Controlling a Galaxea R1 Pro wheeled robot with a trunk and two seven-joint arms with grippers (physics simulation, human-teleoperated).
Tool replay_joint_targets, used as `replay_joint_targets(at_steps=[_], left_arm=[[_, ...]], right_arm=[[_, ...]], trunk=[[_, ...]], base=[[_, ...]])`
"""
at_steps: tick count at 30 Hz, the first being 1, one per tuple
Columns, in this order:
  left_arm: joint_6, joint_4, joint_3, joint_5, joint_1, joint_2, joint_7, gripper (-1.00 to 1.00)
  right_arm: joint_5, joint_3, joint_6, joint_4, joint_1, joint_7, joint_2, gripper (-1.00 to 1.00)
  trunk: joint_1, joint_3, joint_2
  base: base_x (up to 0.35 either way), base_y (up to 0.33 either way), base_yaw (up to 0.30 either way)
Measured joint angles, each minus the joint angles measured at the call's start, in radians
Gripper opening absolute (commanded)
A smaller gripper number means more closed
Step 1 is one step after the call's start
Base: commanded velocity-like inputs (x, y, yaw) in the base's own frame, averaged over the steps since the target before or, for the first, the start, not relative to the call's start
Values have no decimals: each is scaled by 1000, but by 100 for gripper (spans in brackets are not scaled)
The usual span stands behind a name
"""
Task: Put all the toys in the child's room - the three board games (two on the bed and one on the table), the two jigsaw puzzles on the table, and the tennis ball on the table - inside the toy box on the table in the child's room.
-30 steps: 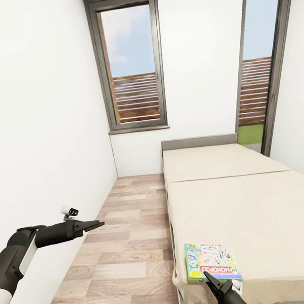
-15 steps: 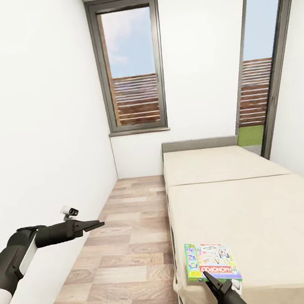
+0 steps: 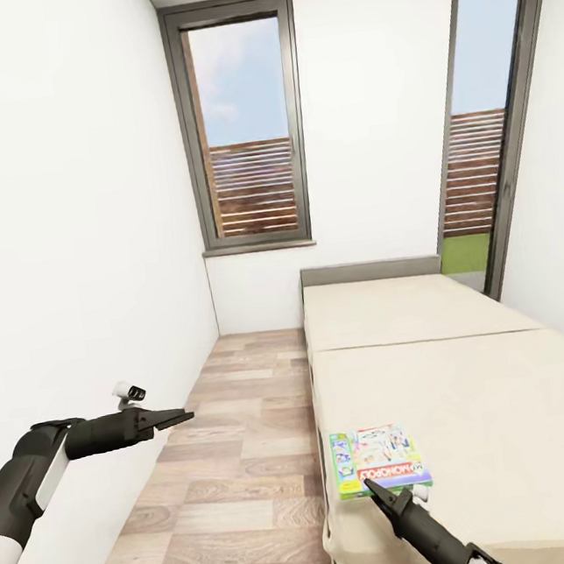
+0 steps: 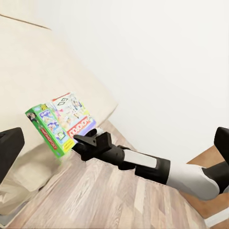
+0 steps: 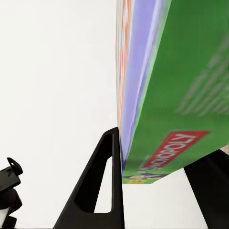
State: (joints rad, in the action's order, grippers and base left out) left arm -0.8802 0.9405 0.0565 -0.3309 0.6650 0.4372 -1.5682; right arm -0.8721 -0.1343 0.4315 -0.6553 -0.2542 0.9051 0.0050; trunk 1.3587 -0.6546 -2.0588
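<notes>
The game box (image 3: 378,459) reads MONOPOLY in white on a red band, with green sides; the same word shows on its green edge in the right wrist view (image 5: 176,86). The right fingers (image 3: 375,488) are closed on the box's near edge, one finger (image 5: 102,191) against its printed face and the other behind its underside. In the left wrist view the box (image 4: 59,121) hangs clear of the mattress, just off the bed's (image 3: 471,382) near corner and tilted. The left fingers (image 3: 177,416) are spread wide open, holding nothing, out over the plank floor (image 3: 234,464) near the white wall (image 3: 67,255). Between wall and bed runs an open strip of floor toward the window (image 3: 245,123).
</notes>
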Motion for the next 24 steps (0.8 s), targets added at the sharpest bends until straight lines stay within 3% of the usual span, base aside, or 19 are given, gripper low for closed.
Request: replay_joint_targets(at_steps=[5,9,11,16,24], left_arm=[[2,0,-1,-1,0,7,0,100],[2,0,0,-3,0,6,0,100],[1,0,1,-3,0,4,0,100],[-1,0,1,0,0,1,0,100],[-3,4,1,-4,0,3,0,100]], right_arm=[[2,79,3,-98,0,-35,-12,-100],[1,103,10,-166,0,-40,-23,-100],[4,108,19,-191,0,-41,-25,-100],[36,119,147,-283,2,-41,-47,-100],[62,124,199,-418,16,-43,-54,-100]], trunk=[[-19,16,35],[-35,28,63],[-42,34,77],[-61,50,112],[-92,75,168]], base=[[0,0,0],[0,0,0],[0,0,0],[0,0,0],[0,0,0]])
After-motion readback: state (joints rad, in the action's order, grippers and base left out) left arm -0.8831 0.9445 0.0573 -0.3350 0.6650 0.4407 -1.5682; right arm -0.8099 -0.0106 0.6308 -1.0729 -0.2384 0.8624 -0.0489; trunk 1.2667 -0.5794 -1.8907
